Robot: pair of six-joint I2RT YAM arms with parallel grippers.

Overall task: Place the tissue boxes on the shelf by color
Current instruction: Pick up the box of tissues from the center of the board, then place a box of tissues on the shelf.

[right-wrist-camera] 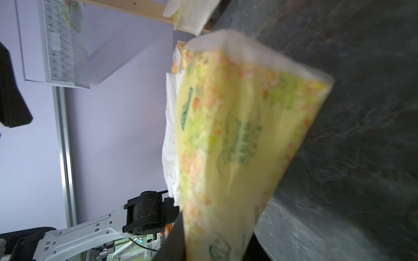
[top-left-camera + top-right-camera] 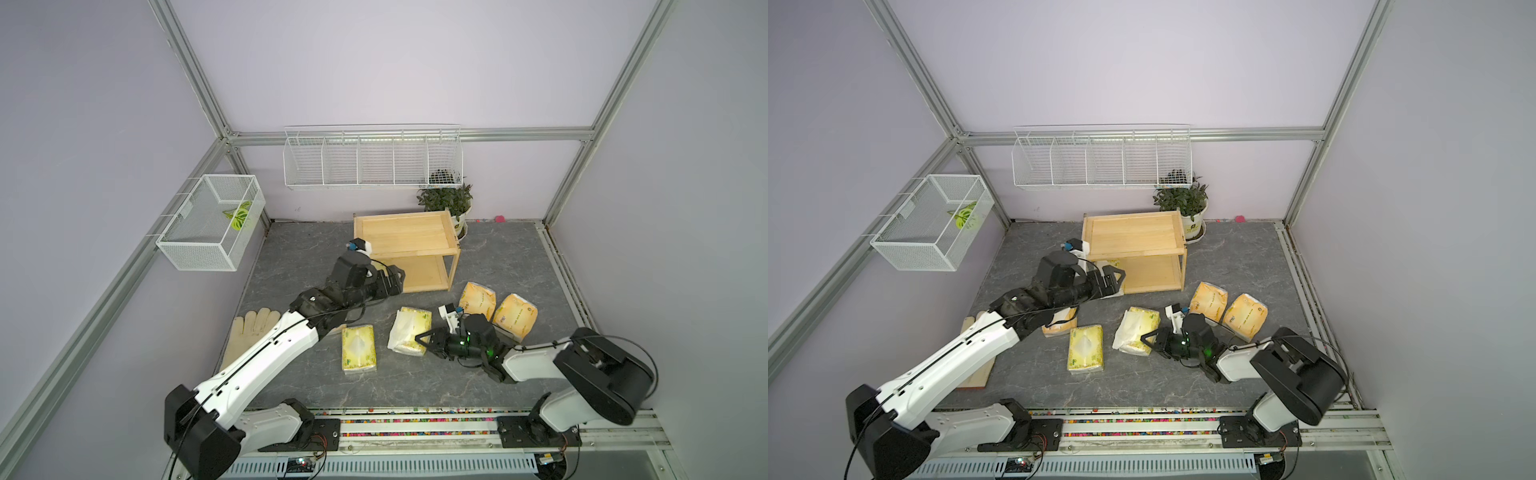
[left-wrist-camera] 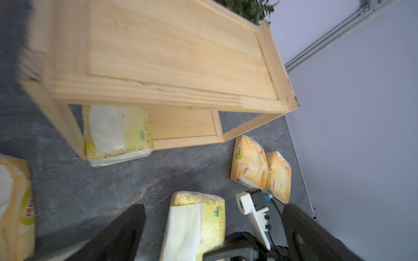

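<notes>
The shelf (image 2: 405, 239) is a pale wooden two-tier rack at the back middle, its top tray bare. One lemon-yellow tissue box (image 3: 117, 133) lies at the left end of its lower tier. My left gripper (image 2: 397, 279) hovers open just in front of that tier, with nothing between its fingers (image 3: 122, 232). My right gripper (image 2: 424, 343) is shut on a second lemon-yellow box (image 2: 405, 332), which is tilted on its edge (image 1: 237, 135). A third lemon-yellow box (image 2: 358, 348) lies flat on the table. Two orange-yellow boxes (image 2: 478, 301) (image 2: 515, 318) lean together at the right. Another orange-yellow one (image 2: 1059, 327) is partly hidden under my left arm.
A cream glove (image 2: 249, 328) lies at the left beside my left arm. A potted plant (image 2: 449, 203) stands behind the shelf's right end. White wire baskets hang on the back wall (image 2: 374, 162) and the left wall (image 2: 212, 224).
</notes>
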